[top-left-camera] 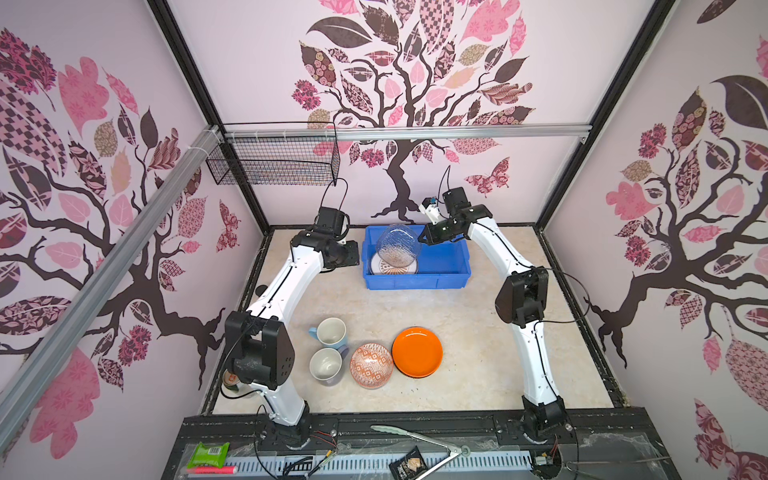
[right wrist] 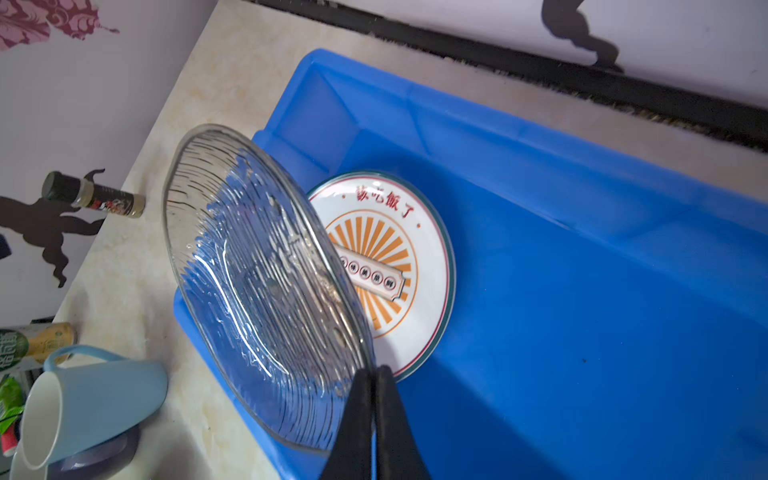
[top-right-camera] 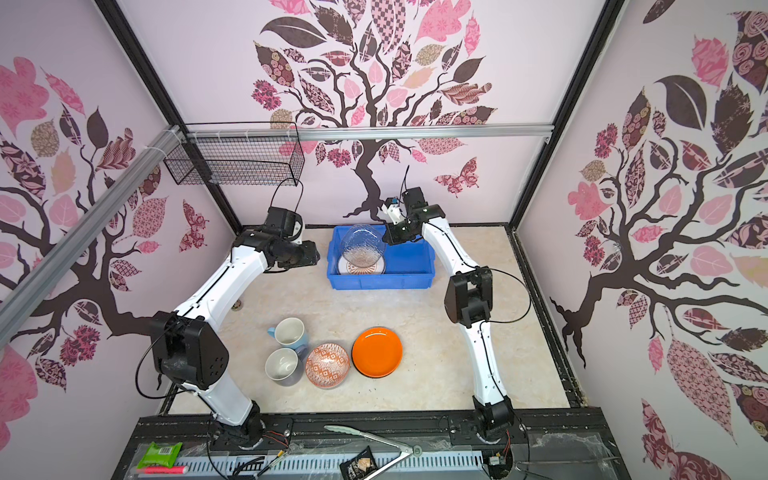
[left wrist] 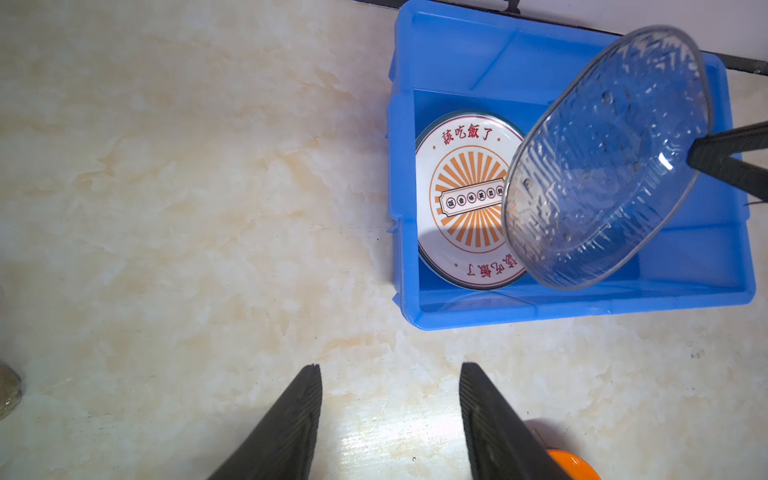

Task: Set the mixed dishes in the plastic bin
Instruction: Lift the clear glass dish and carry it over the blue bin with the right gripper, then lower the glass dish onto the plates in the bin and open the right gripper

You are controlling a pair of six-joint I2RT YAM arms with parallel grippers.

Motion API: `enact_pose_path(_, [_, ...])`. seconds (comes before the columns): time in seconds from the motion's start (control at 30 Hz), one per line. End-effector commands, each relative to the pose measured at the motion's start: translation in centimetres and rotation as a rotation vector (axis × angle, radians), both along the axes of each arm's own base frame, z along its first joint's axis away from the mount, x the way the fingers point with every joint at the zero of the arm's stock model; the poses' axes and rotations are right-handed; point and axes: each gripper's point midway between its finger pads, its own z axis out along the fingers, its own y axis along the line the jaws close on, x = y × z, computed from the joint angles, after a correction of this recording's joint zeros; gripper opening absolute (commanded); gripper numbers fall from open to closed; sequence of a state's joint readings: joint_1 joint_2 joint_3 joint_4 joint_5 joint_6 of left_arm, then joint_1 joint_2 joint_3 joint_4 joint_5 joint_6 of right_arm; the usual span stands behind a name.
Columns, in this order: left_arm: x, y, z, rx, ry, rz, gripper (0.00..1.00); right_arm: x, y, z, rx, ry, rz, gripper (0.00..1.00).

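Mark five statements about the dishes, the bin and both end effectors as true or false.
1. The right end effector grips a clear glass plate by its rim. True.
2. That plate lies flat on the floor of the blue bin. False: it is held steeply tilted over the bin.
3. A sunburst plate lies inside the bin. True.
4. The left end effector also grips a dish. False: it is open and empty.
5. The orange plate is in the bin. False: it sits outside, beside the patterned bowl.
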State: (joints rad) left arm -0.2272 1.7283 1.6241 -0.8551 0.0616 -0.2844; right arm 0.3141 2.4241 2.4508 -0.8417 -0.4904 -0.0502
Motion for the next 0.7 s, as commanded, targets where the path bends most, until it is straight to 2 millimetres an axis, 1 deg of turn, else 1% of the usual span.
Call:
enact_pose_path(0.0, [1.7, 0.6, 1.2, -0.026, -0.024, 0.022, 0.57, 1.6, 0.4, -2.6, 0.017, 0.027, -0.029, 0.00])
enact_pose_path(0.13, [2.6, 1.0, 0.1, -0.025, 0.001, 0.031, 0.57, 2.1, 0.4, -5.3, 0.004, 0.057, -0.042, 0.00])
enact_pose_path(0.27, [3.2, 0.8, -0.6, -0.029, 0.019, 0.015, 0.57, 2.3, 0.5, -7.7, -0.003, 0.086, -0.045, 0.00])
enact_pose_path(0.5, [3.8, 1.0, -1.6, -0.031, 0.044, 0.009, 0.56, 1.9, 1.4, -10.4, -0.029, 0.114, -0.030, 0.01])
enact_pose_path(0.67, [3.7, 1.2, -2.1, -0.033, 0.058, 0.009, 0.56, 1.5, 1.7, -11.7, -0.041, 0.132, -0.023, 0.02])
